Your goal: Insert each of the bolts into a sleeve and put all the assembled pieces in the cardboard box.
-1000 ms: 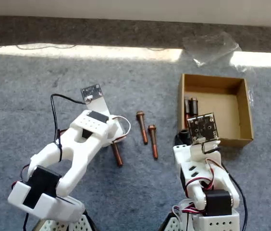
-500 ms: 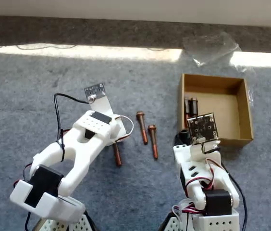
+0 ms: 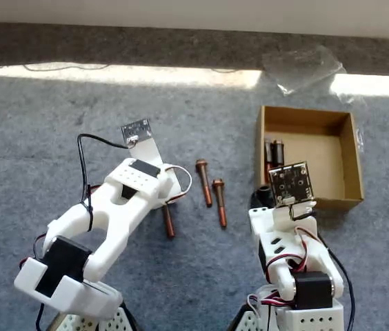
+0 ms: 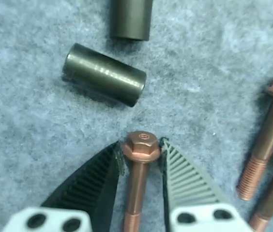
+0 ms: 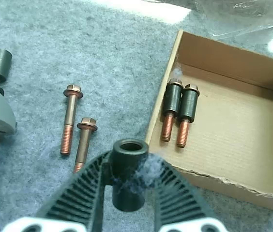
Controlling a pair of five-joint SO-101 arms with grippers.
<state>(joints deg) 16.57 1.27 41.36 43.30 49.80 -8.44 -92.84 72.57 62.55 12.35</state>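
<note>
My left gripper (image 4: 140, 155) has its jaws against both sides of the hex head of a copper bolt (image 4: 139, 183) that lies on the grey carpet; this same bolt (image 3: 168, 222) pokes out from under the left arm. Two dark sleeves (image 4: 105, 75) (image 4: 131, 19) lie just beyond it. My right gripper (image 5: 129, 171) is shut on an upright dark sleeve (image 5: 128, 157), close to the near-left corner of the cardboard box (image 5: 223, 58) (image 3: 303, 115). Inside the box lie two assembled pieces (image 5: 172, 108) (image 5: 187, 113). Two loose bolts (image 3: 203, 181) (image 3: 219, 202) lie between the arms.
A crumpled clear plastic bag (image 3: 303, 67) lies behind the box. A black cable (image 3: 84, 155) loops beside the left arm. Bare carpet stretches to the left and in front of the loose bolts.
The left arm shifted slightly to the right and away from its base in the first half second, then stayed put. The right arm and the bolts have not moved.
</note>
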